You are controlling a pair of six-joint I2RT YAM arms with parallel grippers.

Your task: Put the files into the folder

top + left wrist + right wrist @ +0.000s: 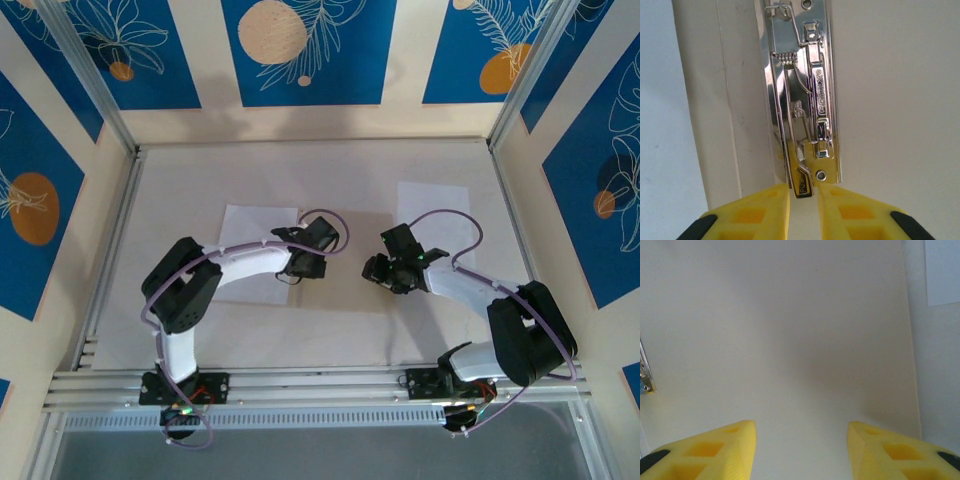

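Shows the folder point(790, 330) open and flat mid-table, its right edge straight, with a strip of bare table point(935, 390) beyond at 3 o'clock. Straddles the lever end of the spine's metal clip point(812, 100) with the left gripper point(803, 192), fingers nearly together. Holds the right gripper point(801, 440) spread above the right cover, touching nothing. Keeps the files apart: left sheet point(250, 225) at the left gripper's 10 o'clock, partly under the arm; right sheet point(432, 205) at the right gripper's 1 o'clock, off the folder's edge

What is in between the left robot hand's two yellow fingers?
The black-tipped lever of the folder's metal clip lies between the left gripper's fingers; the left wrist view shows it.
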